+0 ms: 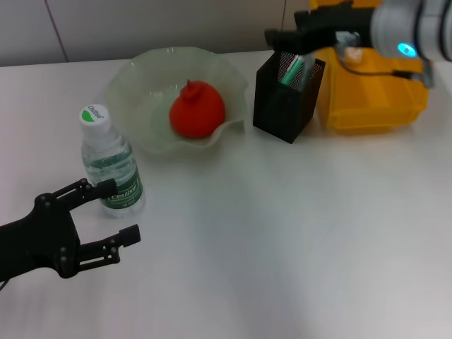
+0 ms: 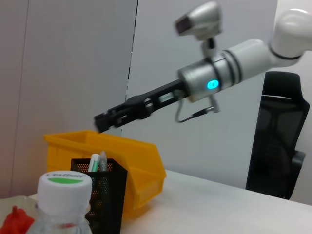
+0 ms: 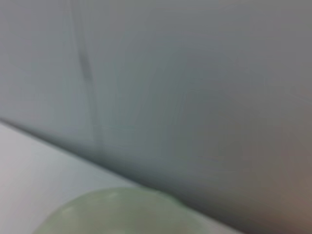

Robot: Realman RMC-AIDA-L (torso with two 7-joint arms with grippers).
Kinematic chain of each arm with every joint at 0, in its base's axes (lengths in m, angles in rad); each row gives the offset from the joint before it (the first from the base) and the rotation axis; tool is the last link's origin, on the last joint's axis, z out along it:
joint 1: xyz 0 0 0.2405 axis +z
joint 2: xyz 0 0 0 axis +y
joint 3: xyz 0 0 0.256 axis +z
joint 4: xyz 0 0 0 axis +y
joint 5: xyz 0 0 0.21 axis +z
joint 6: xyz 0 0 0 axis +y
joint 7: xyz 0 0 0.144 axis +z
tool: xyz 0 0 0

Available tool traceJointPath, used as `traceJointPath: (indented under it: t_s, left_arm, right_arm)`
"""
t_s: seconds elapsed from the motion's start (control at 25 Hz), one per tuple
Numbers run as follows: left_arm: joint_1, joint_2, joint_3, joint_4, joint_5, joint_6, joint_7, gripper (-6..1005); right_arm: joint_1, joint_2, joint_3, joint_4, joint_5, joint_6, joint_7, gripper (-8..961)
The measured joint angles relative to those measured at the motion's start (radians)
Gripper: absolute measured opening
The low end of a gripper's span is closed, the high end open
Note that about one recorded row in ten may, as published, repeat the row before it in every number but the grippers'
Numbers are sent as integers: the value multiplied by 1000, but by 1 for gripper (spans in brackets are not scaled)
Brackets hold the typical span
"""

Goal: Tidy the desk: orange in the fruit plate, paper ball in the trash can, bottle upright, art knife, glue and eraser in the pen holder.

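Orange (image 1: 197, 109) red, knobby top, sitting in fruit plate (image 1: 138, 78) at 11 o'clock on desk (image 1: 282, 233), bottle (image 1: 109, 161) upright at 9, left gripper (image 1: 122, 210) wide open and empty beside it, right gripper (image 1: 277, 37) above pen holder (image 1: 285, 95) at 1, finger state unclear, trash can (image 1: 374, 99) just right of holder, broad open desk from 3 to 6.

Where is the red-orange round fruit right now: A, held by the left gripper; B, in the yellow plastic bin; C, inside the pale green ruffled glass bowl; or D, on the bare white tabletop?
C: the red-orange round fruit sits inside the pale green ruffled glass bowl, untouched by either gripper.
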Motion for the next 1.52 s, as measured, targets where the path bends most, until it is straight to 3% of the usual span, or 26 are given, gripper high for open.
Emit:
traceJointPath:
  t_s: [0.04, 0.12, 0.16, 0.24, 0.36, 0.44, 0.52, 0.72, 1.04, 1.52]
  left_arm:
    - [-7, 4, 4, 1, 2, 3, -25, 866]
    - [-21, 10, 10, 2, 9, 11, -62, 866]
    - [-21, 10, 10, 2, 9, 11, -62, 866]
    - [-36, 13, 17, 3, 21, 29, -92, 866]
    - [-41, 12, 29, 2, 25, 34, -93, 866]
    - [-42, 12, 41, -1, 27, 35, -93, 866]
    - [-45, 13, 61, -3, 30, 38, -94, 866]
    - [-55, 21, 78, -6, 35, 46, -97, 866]
    - [-100, 24, 89, -6, 107, 49, -135, 866]
    - [-107, 32, 90, -6, 131, 65, -141, 866]
  right_arm:
    - [-69, -1, 14, -83, 79, -86, -67, 492]
    - [-134, -1, 41, -138, 178, -192, -163, 572]
    - [-134, -1, 41, -138, 178, -192, -163, 589]
    - [-216, -1, 122, -155, 335, -397, -345, 622]
    - [-262, 1, 173, -122, 432, -515, -462, 622]
    - [-313, -2, 243, -7, 544, -638, -647, 622]
    - [-318, -4, 269, 38, 563, -671, -698, 622]
    - [-314, -6, 441, 333, 582, -850, -986, 622]
    - [-306, -6, 497, 469, 529, -886, -1134, 622]
    - [-294, -3, 492, 480, 512, -885, -1141, 622]
